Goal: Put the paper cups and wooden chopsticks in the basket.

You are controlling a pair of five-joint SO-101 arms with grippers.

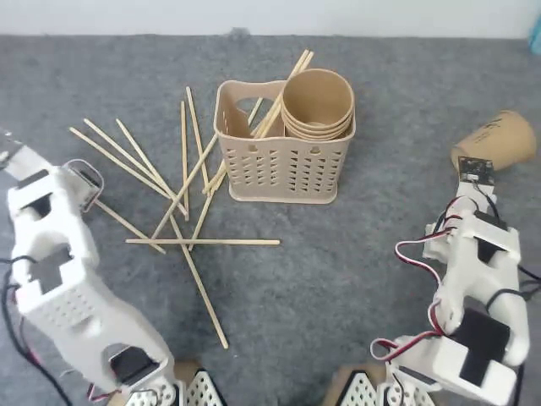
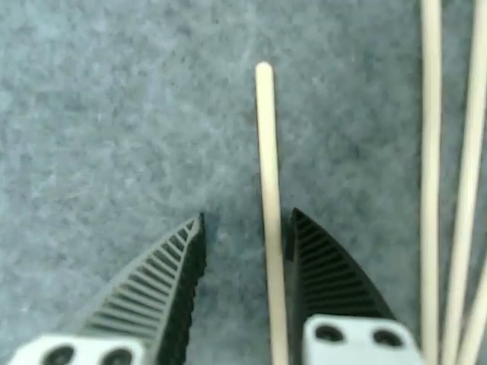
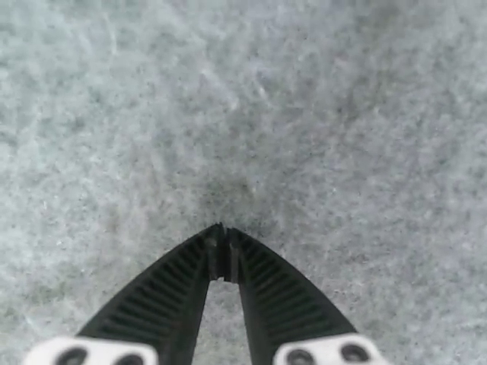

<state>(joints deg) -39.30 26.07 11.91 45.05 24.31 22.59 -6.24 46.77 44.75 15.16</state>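
A tan slotted basket [image 1: 279, 165] stands mid-table with a stack of paper cups [image 1: 318, 101] and a few chopsticks [image 1: 279, 97] inside it. Another paper cup [image 1: 497, 139] lies on its side at the far right, just beyond the right arm [image 1: 475, 262]. Several wooden chopsticks [image 1: 173, 190] lie scattered on the carpet left of the basket. My left gripper [image 2: 246, 218] is open low over the carpet, with one chopstick [image 2: 266, 152] lying between its fingers, close against one finger [image 2: 327, 266]. My right gripper [image 3: 221, 230] is shut on nothing, just above bare carpet.
Grey carpet [image 1: 355, 254] covers the whole table. Three more chopsticks [image 2: 431, 152] run alongside the left gripper. The left arm [image 1: 59, 279] stands at the near left beside the scattered chopsticks. Open carpet lies between the two arms, in front of the basket.
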